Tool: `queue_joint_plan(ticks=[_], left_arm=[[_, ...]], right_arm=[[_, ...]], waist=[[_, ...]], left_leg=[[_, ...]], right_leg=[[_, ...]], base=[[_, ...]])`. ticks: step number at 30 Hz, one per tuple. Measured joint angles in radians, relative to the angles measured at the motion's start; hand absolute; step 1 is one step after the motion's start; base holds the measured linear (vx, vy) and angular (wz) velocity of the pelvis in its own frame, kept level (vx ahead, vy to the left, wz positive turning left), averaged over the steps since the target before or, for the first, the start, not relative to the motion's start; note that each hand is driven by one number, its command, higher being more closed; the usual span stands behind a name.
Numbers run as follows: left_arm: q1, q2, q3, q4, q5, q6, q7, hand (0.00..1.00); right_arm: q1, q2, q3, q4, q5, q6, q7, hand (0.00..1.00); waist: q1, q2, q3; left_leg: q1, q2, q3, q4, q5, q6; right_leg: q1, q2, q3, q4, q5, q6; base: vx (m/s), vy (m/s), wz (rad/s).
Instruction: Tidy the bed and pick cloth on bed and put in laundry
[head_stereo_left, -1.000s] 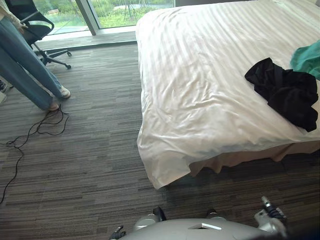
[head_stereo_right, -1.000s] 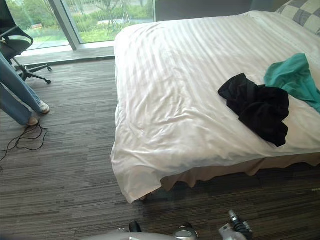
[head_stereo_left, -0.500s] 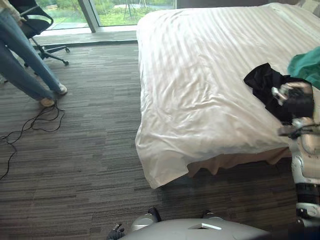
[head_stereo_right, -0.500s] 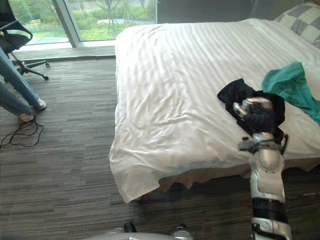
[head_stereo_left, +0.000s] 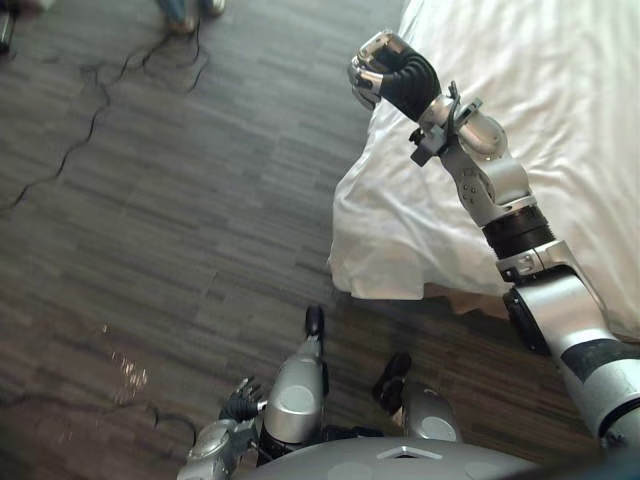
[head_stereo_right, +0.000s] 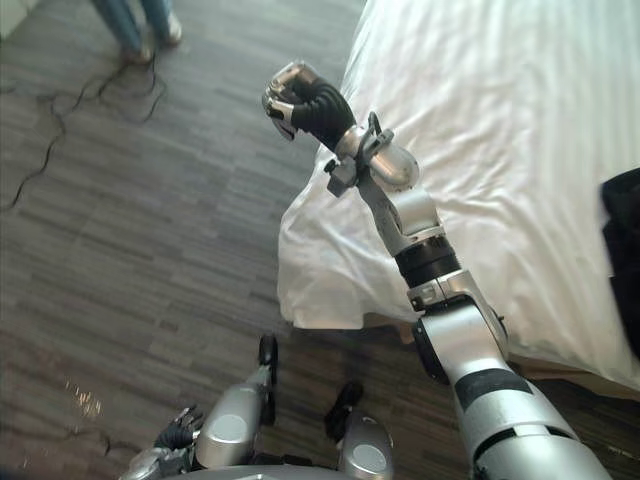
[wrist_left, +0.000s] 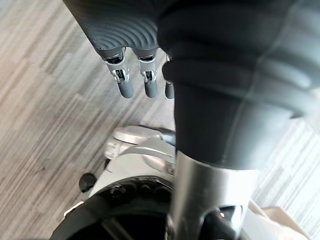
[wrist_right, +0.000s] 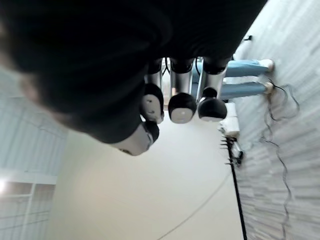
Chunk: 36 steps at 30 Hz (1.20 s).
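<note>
In the left eye view, the white-sheeted bed (head_stereo_left: 560, 90) is seen along the robot's right, its near corner draped toward the carpet floor (head_stereo_left: 150, 250). The right hand (head_stereo_left: 392, 72) is held high beside the bed's left edge, its fingers curled into a fist with nothing in them. Wide open floor is left on the robot's left of the bed. The left hand (head_stereo_left: 238, 402) is seen low, close to the robot.

In the right eye view, the black cloth (head_stereo_right: 626, 260) is found on the bed at the far right edge of the picture, well apart from the raised right hand. It is cut off by the frame, so its long axis and heading cannot be told. Wrinkled sheet lies between hand and cloth. A person's legs (head_stereo_right: 135, 22) are seen across the floor, far from the bed.

In the left wrist view, the left hand's fingers (wrist_left: 125, 82) are seen hanging straight and relaxed above the carpet, nothing held.

In the right wrist view, the right hand's fingertips (wrist_right: 182, 107) are seen folded in toward the thumb (wrist_right: 137, 140), enclosing nothing.
</note>
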Motion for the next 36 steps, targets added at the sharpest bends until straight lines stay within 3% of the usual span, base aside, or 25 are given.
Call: queue_joint_plan(ticks=[4, 6, 9, 11, 18, 22, 26, 28, 30, 32, 36], left_arm=[[-0.042, -0.002, -0.062, -0.002, -0.011, -0.012, -0.004, 0.00], [-0.078, -0.002, -0.120, -0.002, -0.050, -0.005, -0.007, 0.00], [-0.116, -0.002, -0.176, -0.002, -0.078, 0.006, -0.007, 0.00], [-0.144, -0.002, -0.227, -0.002, -0.111, 0.012, -0.005, 0.00], [-0.212, -0.001, -0.317, 0.070, -0.225, 0.017, -0.010, 0.00], [-0.221, 0.000, -0.318, 0.094, -0.231, 0.018, -0.026, 0.00], [-0.205, 0.000, -0.284, 0.118, -0.222, 0.013, -0.027, 0.00], [-0.194, -0.005, -0.252, 0.133, -0.200, 0.015, -0.020, 0.00], [-0.158, -0.004, -0.201, 0.135, -0.183, 0.018, 0.004, 0.00], [-0.141, -0.001, -0.185, 0.134, -0.162, 0.022, 0.025, 0.00], [-0.116, 0.011, -0.167, 0.112, -0.116, 0.026, 0.050, 0.00]], right_arm=[[-0.052, 0.011, 0.001, 0.085, 0.000, 0.032, -0.061, 1.00], [-0.093, -0.001, -0.005, 0.157, -0.001, 0.044, -0.100, 1.00], [-0.097, -0.042, -0.019, 0.245, -0.001, 0.065, -0.130, 1.00], [-0.088, -0.094, -0.035, 0.350, 0.000, 0.100, -0.141, 1.00], [0.015, -0.076, -0.051, 0.471, -0.044, 0.122, -0.108, 1.00], [0.120, -0.047, -0.115, 0.586, -0.055, 0.110, -0.067, 1.00], [0.307, -0.040, -0.193, 0.580, 0.027, 0.123, 0.028, 1.00], [0.432, -0.036, -0.171, 0.540, 0.033, 0.128, 0.076, 1.00], [0.587, 0.007, -0.051, 0.395, 0.037, 0.119, 0.137, 1.00], [0.682, 0.051, 0.047, 0.273, 0.039, 0.100, 0.183, 1.00], [0.764, 0.169, 0.274, -0.010, 0.081, 0.074, 0.257, 1.00]], waist=[[0.028, 0.046, 0.030], [0.043, 0.093, 0.055], [0.059, 0.142, 0.080], [0.066, 0.189, 0.096], [0.094, 0.239, 0.075], [0.086, 0.245, 0.071], [0.023, 0.243, 0.072], [-0.009, 0.231, 0.080], [-0.069, 0.205, 0.095], [-0.104, 0.194, 0.098], [-0.122, 0.169, 0.101]], left_leg=[[-0.109, -0.011, -0.025, 0.075, -0.005, 0.011], [-0.183, -0.015, -0.029, 0.115, -0.009, 0.011], [-0.248, -0.023, -0.033, 0.128, 0.003, 0.018], [-0.308, -0.026, -0.043, 0.120, 0.031, 0.017], [-0.357, -0.028, -0.029, 0.100, 0.054, 0.016], [-0.365, -0.038, -0.027, 0.086, 0.056, 0.016], [-0.344, -0.052, -0.011, 0.077, 0.048, 0.028], [-0.281, -0.059, 0.012, 0.050, 0.046, 0.030], [-0.199, -0.055, 0.036, 0.053, 0.017, 0.029], [-0.152, -0.044, 0.059, 0.053, 0.002, 0.021], [-0.078, -0.004, 0.085, 0.054, -0.017, 0.000]], right_leg=[[-0.099, -0.041, -0.013, 0.103, -0.035, -0.008], [-0.182, -0.067, -0.010, 0.176, -0.061, -0.012], [-0.268, -0.094, -0.007, 0.244, -0.084, -0.019], [-0.345, -0.110, -0.004, 0.283, -0.097, -0.026], [-0.430, -0.114, 0.018, 0.302, -0.095, -0.033], [-0.432, -0.117, 0.017, 0.281, -0.075, -0.028], [-0.410, -0.120, 0.026, 0.255, -0.060, -0.018], [-0.370, -0.121, 0.047, 0.244, -0.059, -0.016], [-0.301, -0.113, 0.072, 0.222, -0.058, -0.012], [-0.263, -0.098, 0.090, 0.206, -0.060, -0.009], [-0.193, -0.055, 0.103, 0.168, -0.064, -0.014]], base=[[-0.03, -0.001, 0.26], [-0.10, -0.010, 0.11], [-0.10, -0.016, 0.12], [-0.09, -0.043, 0.13], [-0.03, -0.049, -0.04], [0.00, 0.003, 0.01], [0.03, 0.012, -0.06], [0.09, 0.009, -0.30], [0.09, -0.022, -0.50], [0.07, -0.054, -0.45], [0.08, -0.132, -0.35]])
